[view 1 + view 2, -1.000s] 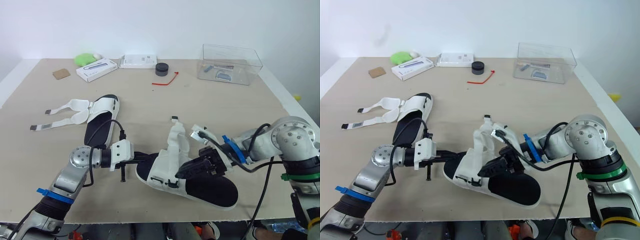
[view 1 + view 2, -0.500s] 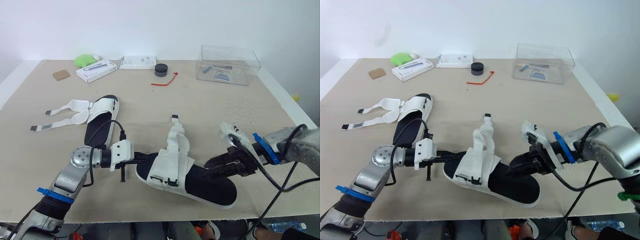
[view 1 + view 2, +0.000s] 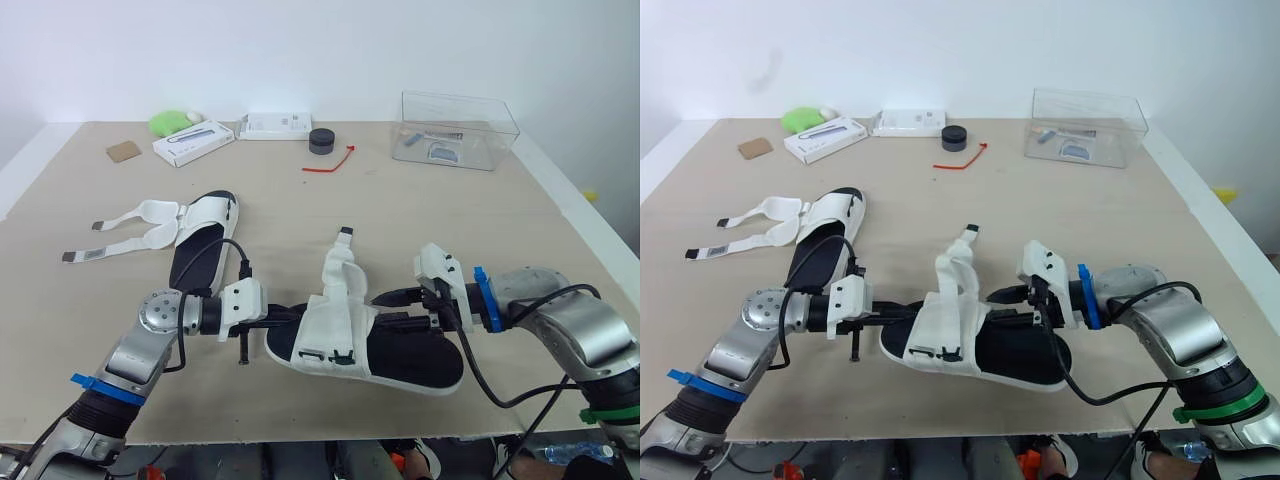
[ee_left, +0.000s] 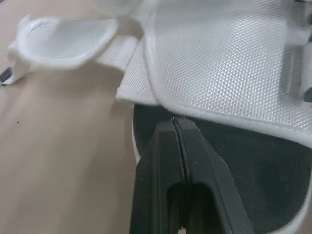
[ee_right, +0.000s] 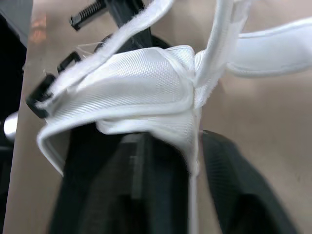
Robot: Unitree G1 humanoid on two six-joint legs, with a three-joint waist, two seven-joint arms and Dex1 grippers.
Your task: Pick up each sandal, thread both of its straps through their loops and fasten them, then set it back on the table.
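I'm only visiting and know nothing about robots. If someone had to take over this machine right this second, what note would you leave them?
Left gripper: fingers shut, tips at the toe end of the near sandal, against its white upper.
Right gripper: fingers open, either side of the upper's edge.
Near sandal seems to rest on the table; one strap sticks up, unfastened.
Far sandal lies apart from both grippers, straps splayed loose.
Done: nothing fastened.
Left: thread and fasten both sandals' straps.
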